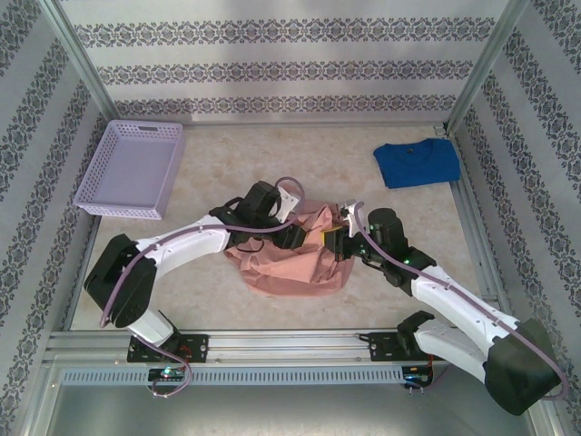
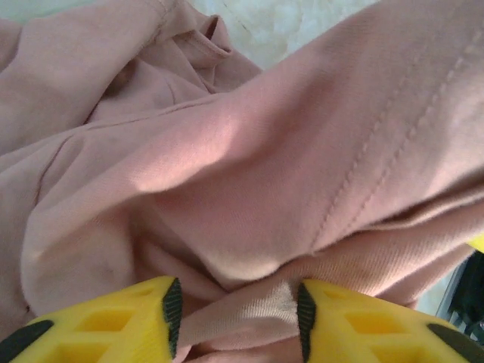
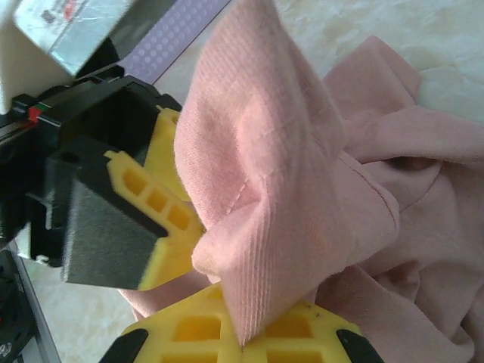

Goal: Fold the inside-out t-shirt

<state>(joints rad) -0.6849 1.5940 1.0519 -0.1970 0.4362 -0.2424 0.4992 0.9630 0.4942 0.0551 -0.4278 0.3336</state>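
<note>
Two robot arms are mounted on a metal rail [image 1: 290,341] at the near edge of a pale table [image 1: 209,304]. The left arm [image 1: 182,245] bends at an elbow on the near left and reaches right and away. The right arm [image 1: 454,304] folds back to an elbow on the near right, then reaches left and away. Their wrists meet over the middle of the table, tilted down toward each other.

The right gripper [image 3: 243,336] has its yellow fingers pressed together on a pinch of the pink t-shirt [image 1: 290,263]. The cloth stands up from the fingertips in a tall fold. The left gripper [image 2: 238,310] is just beside it on the left, with its jaws apart. A ridge of the same cloth lies between its black pads; whether they press on it cannot be told.

The pink t-shirt lies crumpled in the middle of the table, under both grippers and spreading nearer than them. The heap runs longer from left to right than from near to far. Its far right part is drawn up to the grippers. Stitched seams show on its surface. Which way the neck points cannot be told.

Farther off, a lilac basket [image 1: 136,168] sits at the far left. A blue t-shirt [image 1: 418,163] lies flat at the far right. Both are well apart from the pink one.
</note>
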